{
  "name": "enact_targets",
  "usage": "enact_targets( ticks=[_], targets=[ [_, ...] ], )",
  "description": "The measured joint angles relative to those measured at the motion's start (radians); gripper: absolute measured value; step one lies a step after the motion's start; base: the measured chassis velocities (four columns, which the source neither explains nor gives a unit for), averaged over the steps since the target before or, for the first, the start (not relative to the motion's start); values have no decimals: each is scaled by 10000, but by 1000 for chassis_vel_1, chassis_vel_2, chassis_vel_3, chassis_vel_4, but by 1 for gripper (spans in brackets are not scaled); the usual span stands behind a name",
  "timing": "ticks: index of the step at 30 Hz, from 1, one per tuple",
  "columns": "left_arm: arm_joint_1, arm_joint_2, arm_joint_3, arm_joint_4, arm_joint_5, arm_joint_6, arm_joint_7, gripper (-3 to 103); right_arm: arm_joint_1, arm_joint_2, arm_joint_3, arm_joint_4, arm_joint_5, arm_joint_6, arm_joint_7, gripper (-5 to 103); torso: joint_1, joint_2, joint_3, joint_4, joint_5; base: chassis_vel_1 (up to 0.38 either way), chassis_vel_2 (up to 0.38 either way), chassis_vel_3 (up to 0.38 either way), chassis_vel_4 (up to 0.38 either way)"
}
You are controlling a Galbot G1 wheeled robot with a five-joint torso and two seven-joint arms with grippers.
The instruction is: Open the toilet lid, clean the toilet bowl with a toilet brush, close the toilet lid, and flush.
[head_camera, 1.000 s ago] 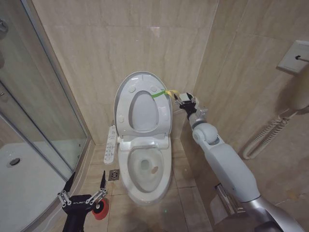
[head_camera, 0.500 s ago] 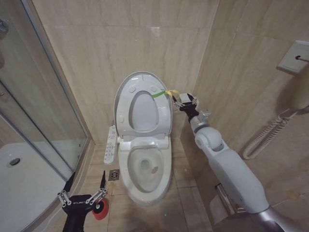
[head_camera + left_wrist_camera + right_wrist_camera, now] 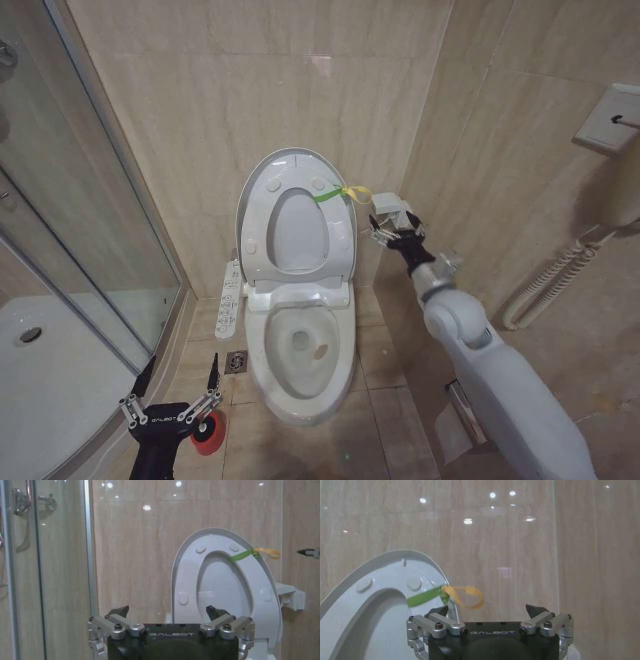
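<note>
We've got the toilet lid (image 3: 295, 220) standing upright against the wall, its strap loop (image 3: 462, 596) just ahead of our open, empty right gripper (image 3: 388, 225), while the red brush holder (image 3: 209, 433) sits right beside our open left gripper (image 3: 178, 385), the nearer arm for the brush.

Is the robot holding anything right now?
No. The right tool is open beside the strap on the raised toilet lid; the left tool is open too.

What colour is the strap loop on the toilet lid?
Green band with a yellow loop at the toilet lid rim; clearest in right wrist view.
</note>
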Motion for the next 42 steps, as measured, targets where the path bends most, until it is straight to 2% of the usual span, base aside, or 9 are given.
enact_targets(
  ticks=[8, 17, 28, 35, 42],
  targets=[
    [0, 0, 1, 0, 0, 0, 0, 100, -1312, 208, 393, 663, -14, 48, 152, 100, 0, 0, 1, 1, -1, 0, 0, 0, 0],
    [0, -1, 0, 0, 0, 0, 0, 100, -1950, 441, 434, 871, -264, 98, 727, 100, 0, 0, 1, 3, -2, 0, 0, 0, 0],
    [0, 0, 0, 0, 0, 0, 0, 100, -2881, 790, 811, 803, -733, 500, 931, 100, 0, -1, 0, 2, -2, 0, 0, 0, 0],
    [0, 0, 0, 0, 0, 0, 0, 100, -3891, 1475, 1339, 784, -1924, 1331, 814, 100, 0, -1, 0, 3, -2, 0, 0, 0, 0],
    [0, 0, 0, 0, 0, 0, 0, 100, -4739, 2006, 1719, 1145, -2425, 1593, 726, 100, 0, -1, 0, 2, -2, 0, 0, 0, 0]
  ],
)
